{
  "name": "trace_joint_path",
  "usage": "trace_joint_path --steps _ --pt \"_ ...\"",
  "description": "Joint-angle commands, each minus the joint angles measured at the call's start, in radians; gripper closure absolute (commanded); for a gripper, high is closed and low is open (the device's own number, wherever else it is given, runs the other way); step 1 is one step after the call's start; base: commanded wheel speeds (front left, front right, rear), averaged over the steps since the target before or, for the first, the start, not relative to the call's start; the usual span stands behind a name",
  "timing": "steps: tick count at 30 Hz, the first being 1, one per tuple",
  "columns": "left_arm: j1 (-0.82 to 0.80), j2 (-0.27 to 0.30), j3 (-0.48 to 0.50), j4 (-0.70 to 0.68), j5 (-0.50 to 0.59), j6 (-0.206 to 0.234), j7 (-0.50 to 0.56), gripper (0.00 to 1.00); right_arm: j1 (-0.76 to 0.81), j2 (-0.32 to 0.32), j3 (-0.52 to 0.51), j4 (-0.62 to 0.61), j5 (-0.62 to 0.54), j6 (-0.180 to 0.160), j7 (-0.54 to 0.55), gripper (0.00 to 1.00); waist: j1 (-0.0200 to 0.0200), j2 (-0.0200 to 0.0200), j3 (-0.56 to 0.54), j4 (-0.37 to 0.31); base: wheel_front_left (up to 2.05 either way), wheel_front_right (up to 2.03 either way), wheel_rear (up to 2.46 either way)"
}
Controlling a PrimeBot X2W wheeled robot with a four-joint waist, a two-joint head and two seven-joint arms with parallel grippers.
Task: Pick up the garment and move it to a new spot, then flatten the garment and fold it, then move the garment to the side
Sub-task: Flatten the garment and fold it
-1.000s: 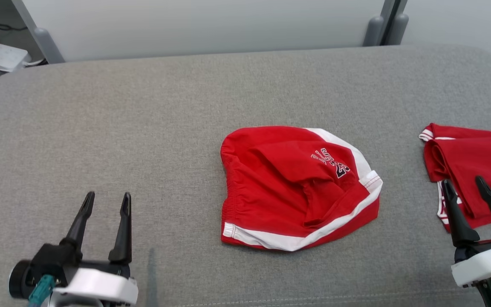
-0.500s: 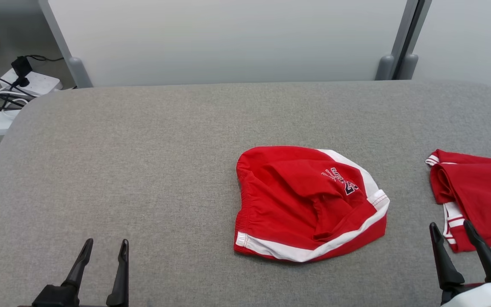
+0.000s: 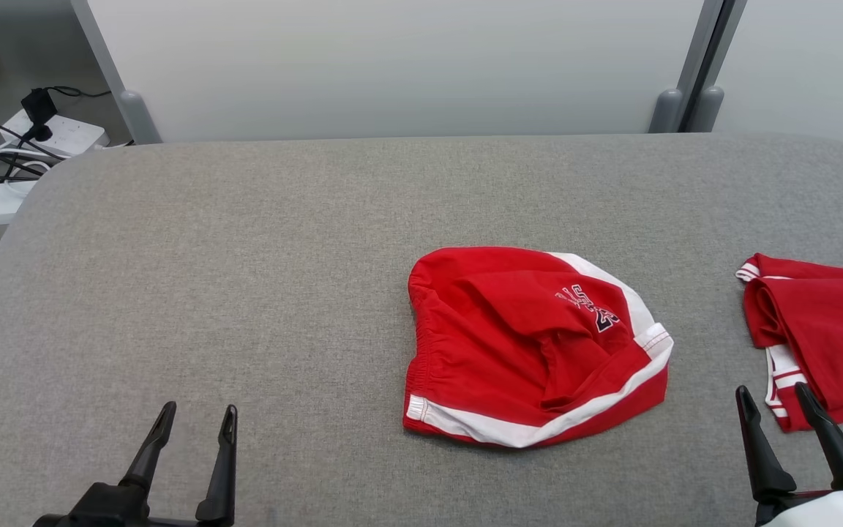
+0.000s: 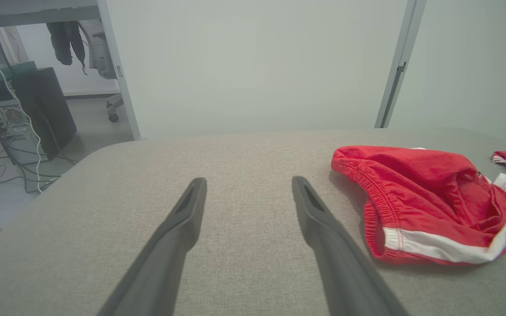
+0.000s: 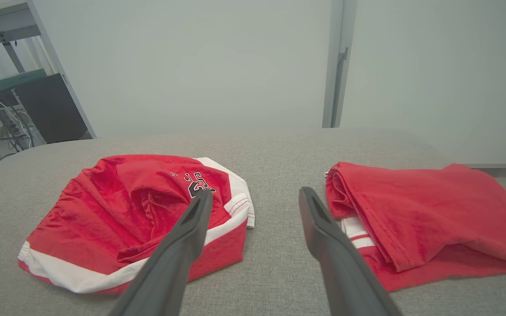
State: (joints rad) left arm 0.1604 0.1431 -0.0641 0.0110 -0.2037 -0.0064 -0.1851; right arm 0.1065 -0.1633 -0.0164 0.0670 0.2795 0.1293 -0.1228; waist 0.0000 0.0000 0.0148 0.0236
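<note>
Grey table [image 3: 246, 256] bears crumpled red garment [image 3: 531, 344], white-banded, black lettering.

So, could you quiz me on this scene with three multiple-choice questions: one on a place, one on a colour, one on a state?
1. Where does the folded red garment lie relative to the crumpled red shorts?
A) on the robot's left
B) on the robot's right
C) on top of them
2. What colour is the shorts' trim?
A) white
B) blue
C) yellow
3. How is the left pincer?
A) shut on the shorts
B) open, holding nothing
C) shut, empty
Answers: 1 B, it lies by the right pincer; 2 A, a white band edges the hem; 3 B, it gapes wide over the grey table.
</note>
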Motion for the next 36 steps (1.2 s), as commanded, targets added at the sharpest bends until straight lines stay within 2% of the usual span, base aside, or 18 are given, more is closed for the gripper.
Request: trace_joint_path --steps 1,10,15,17,20,24,31,36 --pt "-0.032 0.006 0.027 -0.031 0.011 0.01 -0.001 0.0 -0.025 -0.024 0.021 -0.038 -0.004 0.001 -0.001 0.0 0.0 0.0 0.003 -0.001 0.0 0.0 0.0" --pt "-0.041 0.005 -0.001 -0.05 0.018 0.011 0.017 0.0 -0.036 -0.03 0.017 -0.046 -0.004 0.001 0.0 0.0 0.0 0.0 0.007 -0.007 0.0 0.0 0.0" --pt "-0.067 -0.011 -0.091 -0.059 0.025 -0.036 0.059 0.0 -0.071 -0.059 0.024 -0.033 0.047 0.001 0.042 0.0 0.0 0.0 0.03 -0.019 0.0 0.0 0.0" --pt "-0.09 -0.021 -0.143 -0.042 0.02 -0.065 0.081 0.0 -0.098 -0.098 0.041 -0.002 0.077 0.001 0.076 0.0 0.0 0.0 0.045 -0.023 0.0 0.0 0.0" --pt "-0.136 -0.023 -0.205 0.004 0.0 -0.097 0.109 0.0 -0.15 -0.154 0.087 0.041 0.134 0.001 0.123 0.0 0.0 0.0 0.075 -0.031 0.0 0.0 0.0" --pt "-0.212 -0.015 -0.279 0.079 -0.031 -0.116 0.136 0.0 -0.234 -0.237 0.181 0.089 0.204 0.001 0.174 0.0 0.0 0.0 0.123 -0.038 0.0 0.0 0.0" --pt "-0.339 0.017 -0.362 0.181 -0.072 -0.123 0.163 0.0 -0.4 -0.348 0.356 0.146 0.34 0.001 0.249 0.0 0.0 0.0 0.208 -0.044 0.0 0.0 0.0" --pt "-0.401 0.032 -0.408 0.235 -0.107 -0.124 0.179 0.0 -0.504 -0.403 0.473 0.18 0.418 0.001 0.276 0.0 0.0 0.0 0.241 -0.041 0.0 0.0 0.0"
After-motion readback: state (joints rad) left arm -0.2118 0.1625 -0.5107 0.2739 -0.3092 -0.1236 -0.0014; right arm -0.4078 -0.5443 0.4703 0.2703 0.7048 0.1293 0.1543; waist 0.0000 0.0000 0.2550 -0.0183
